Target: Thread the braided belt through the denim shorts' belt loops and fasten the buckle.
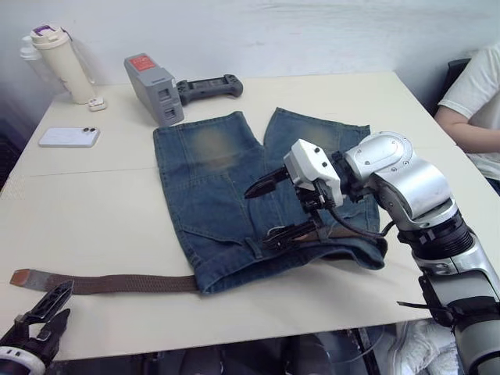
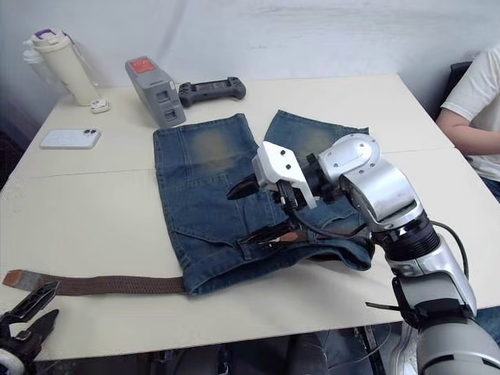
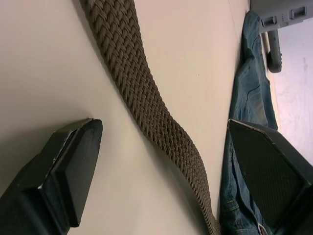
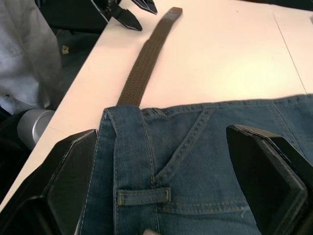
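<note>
Head views: denim shorts (image 1: 234, 203) lie mid-table, waistband toward the near edge; braided belt (image 1: 109, 283) runs out of the waistband toward the table's left edge; right gripper (image 1: 273, 211) spread wide over the waistband.
Left wrist: left gripper (image 3: 166, 176) wide, straddling the belt.
Right wrist: belt loop (image 4: 143, 197) between the fingers; buckle possibly hidden.

One pair of shorts (image 1: 219, 195), one belt (image 1: 117, 283), one phone (image 1: 69, 137), two bottles (image 1: 61, 64), one grey box (image 1: 155, 89), one controller (image 1: 209, 87), one earbud case (image 1: 97, 103), two grippers (image 1: 273, 209) (image 1: 43, 316).
</note>
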Controlling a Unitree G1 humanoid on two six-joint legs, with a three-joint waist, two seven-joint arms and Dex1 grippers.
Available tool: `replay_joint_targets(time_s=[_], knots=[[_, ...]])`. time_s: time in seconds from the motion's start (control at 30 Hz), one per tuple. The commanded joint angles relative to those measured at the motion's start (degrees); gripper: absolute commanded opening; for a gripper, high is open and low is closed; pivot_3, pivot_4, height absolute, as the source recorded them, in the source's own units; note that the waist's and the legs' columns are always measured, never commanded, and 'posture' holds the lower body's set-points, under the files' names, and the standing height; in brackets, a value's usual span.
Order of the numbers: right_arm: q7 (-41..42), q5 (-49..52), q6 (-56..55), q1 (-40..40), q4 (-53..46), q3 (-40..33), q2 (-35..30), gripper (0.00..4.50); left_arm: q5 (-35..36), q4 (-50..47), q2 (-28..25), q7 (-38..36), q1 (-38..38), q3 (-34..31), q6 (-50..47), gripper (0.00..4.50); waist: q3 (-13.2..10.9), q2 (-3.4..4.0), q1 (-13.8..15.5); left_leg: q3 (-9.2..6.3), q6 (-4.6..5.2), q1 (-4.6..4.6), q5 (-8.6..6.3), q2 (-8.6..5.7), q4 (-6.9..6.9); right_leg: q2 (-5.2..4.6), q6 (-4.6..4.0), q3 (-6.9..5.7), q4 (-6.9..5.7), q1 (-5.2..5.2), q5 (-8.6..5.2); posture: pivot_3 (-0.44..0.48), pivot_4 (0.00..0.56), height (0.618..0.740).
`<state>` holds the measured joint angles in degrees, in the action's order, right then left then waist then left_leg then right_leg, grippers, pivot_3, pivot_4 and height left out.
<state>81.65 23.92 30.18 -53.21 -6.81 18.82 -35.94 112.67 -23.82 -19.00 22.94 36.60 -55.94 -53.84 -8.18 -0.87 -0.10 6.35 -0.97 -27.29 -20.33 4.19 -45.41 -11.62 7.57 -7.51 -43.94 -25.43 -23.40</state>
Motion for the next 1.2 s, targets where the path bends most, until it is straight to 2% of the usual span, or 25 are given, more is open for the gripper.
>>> replay_joint_targets(time_s=[0.03, 0.17, 0.4, 0.53, 0.7, 0.83, 0.93, 1.07, 1.13, 1.2], knots=[[-0.44, -0.09, -0.02, -0.87, -2.14, -1.72, -0.85, 4.45, 0.33, -0.66, -0.12, 1.97, 0.71, 6.22, 1.68, 4.5, 0.0, 0.15, 0.25, 0.0, 0.02, 0.01, -0.01, -0.02, 0.0, 0.0, 0.0, -0.01, 0.03, -0.02, 0.0, 0.0, 0.15, 0.65], [-2.04, -0.35, 1.04, -0.18, -3.1, -2.22, -1.59, 4.45, 0.33, -2.53, -1.17, -0.62, 1.63, 13.08, 1.05, 4.5, -0.01, 0.57, 1.28, -0.03, 0.06, 0.02, 0.0, -0.13, -0.01, -0.03, 0.02, 0.03, 0.09, 0.01, 0.01, 0.0, 0.15, 0.65], [-3.91, -0.49, 2.18, 0.99, -4.44, -2.89, -2.39, 4.45, 0.33, -2.43, -8.22, -8.98, 6.05, 17.75, -1.17, 4.5, -0.01, 0.74, 1.58, -0.15, 0.18, 0.01, -0.06, -0.27, -0.14, -0.03, 0.02, 0.01, 0.25, 0.06, 0.02, 0.0, 0.15, 0.65], [-4.91, -0.61, 2.75, 1.48, -5.19, -3.0, -2.43, 4.45, 0.33, -0.83, -3.85, -3.03, 0.03, 20.35, 3.26, 4.5, -0.04, 1.13, 1.77, -0.15, 0.35, 0.02, -0.15, -0.37, -0.14, -0.09, 0.02, 0.05, 0.41, 0.19, 0.06, 0.0, 0.15, 0.65], [-5.9, -1.16, 2.81, 1.07, -5.44, -3.02, -2.57, 4.45, 0.33, 3.19, 0.47, 3.67, -9.09, 23.24, 3.68, 4.5, 0.0, 1.67, 2.92, -0.47, 0.49, 0.13, -0.17, -0.49, -0.41, -0.2, 0.19, -0.27, 0.47, 0.84, 0.15, 0.0, 0.15, 0.65], [-6.46, -1.63, 2.55, 0.31, -5.38, -3.18, -2.75, 4.45, 0.33, 4.39, 4.49, 8.1, -14.93, 23.37, 4.21, 4.5, 0.02, 1.71, 3.95, -0.55, 0.59, 0.12, -0.23, -0.56, -0.63, -0.21, 0.39, -0.31, 0.55, 0.93, 0.26, 0.0, 0.15, 0.65], [-6.74, -1.69, 2.71, 0.22, -5.47, -3.25, -2.81, 4.45, 0.33, 4.36, 6.29, 10.41, -16.75, 22.69, 4.37, 4.5, 0.02, 1.72, 4.45, -0.55, 0.62, 0.09, -0.25, -0.59, -0.64, -0.22, 0.44, -0.29, 0.6, 0.95, 0.29, 0.0, 0.15, 0.65], [-7.53, -2.14, 2.89, 0.94, -6.37, -3.37, -3.36, 4.45, 0.33, 3.39, 11.24, 15.35, -20.07, 21.21, 7.25, 4.5, 0.03, 1.73, 4.69, -0.56, 0.62, 0.06, -0.24, -0.64, -0.64, -0.21, 0.44, -0.27, 0.68, 1.02, 0.29, 0.0, 0.15, 0.65], [-8.2, -2.25, 2.97, 1.09, -6.53, -3.46, -3.47, 4.5, 0.33, 3.22, 12.62, 17.05, -21.83, 20.6, 7.97, 3.96, 0.02, 1.7, 4.67, -0.58, 0.63, 0.06, -0.24, -0.65, -0.65, -0.2, 0.55, -0.29, 0.77, 1.15, 0.35, 0.0, 0.15, 0.65], [-8.76, -2.2, 3.1, 1.2, -6.69, -3.56, -3.48, 4.5, 0.33, 3.13, 13.71, 18.91, -23.36, 19.91, 8.94, 3.18, -0.03, 1.63, 4.58, -0.59, 0.63, 0.05, -0.24, -0.64, -0.64, -0.18, 0.61, -0.32, 0.83, 1.41, 0.38, 0.0, 0.15, 0.65]])
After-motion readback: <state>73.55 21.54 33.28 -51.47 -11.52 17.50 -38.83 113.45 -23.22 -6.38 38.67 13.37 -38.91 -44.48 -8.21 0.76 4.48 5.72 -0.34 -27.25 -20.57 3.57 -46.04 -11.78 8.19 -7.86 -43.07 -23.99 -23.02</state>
